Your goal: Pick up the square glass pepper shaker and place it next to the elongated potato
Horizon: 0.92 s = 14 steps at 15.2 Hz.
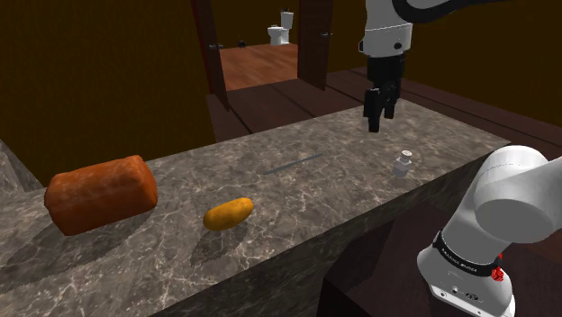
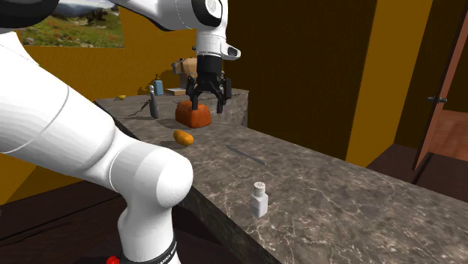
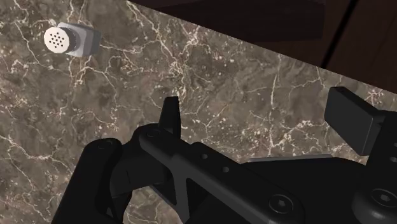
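A dark marble counter (image 1: 315,189) runs through a brown-walled room, with a doorway open behind it. Reading across the shoulder view from its left, a reddish-brown loaf (image 1: 101,194) lies farthest from the pincer. Next comes the potato (image 1: 228,213), also well apart from it. The pincer (image 1: 379,113) hangs above the counter with its fingers spread wide and nothing between them. The pepper shaker (image 1: 404,164) stands upright below it and off to one side, near the counter's front edge and outside the gap of the fingers. I'd judge it small and light, rigid, slick-walled and breakable, and narrow enough to tip if nudged. The flat opposite sides of the square body, below the perforated cap, seem the place to take hold.
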Each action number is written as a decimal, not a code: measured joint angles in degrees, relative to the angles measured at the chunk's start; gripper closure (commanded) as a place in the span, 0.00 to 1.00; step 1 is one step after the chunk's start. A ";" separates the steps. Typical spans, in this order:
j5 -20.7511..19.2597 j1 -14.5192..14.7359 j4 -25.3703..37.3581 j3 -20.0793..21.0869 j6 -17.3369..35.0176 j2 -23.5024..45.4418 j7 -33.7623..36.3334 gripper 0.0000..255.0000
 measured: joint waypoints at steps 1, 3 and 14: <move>0.00 0.00 0.00 0.00 0.00 0.00 0.00 0.00; -0.84 -0.60 -2.45 -1.13 1.46 -1.30 -1.02 0.00; -10.61 -8.10 -17.55 -13.25 13.24 -7.79 -10.87 0.00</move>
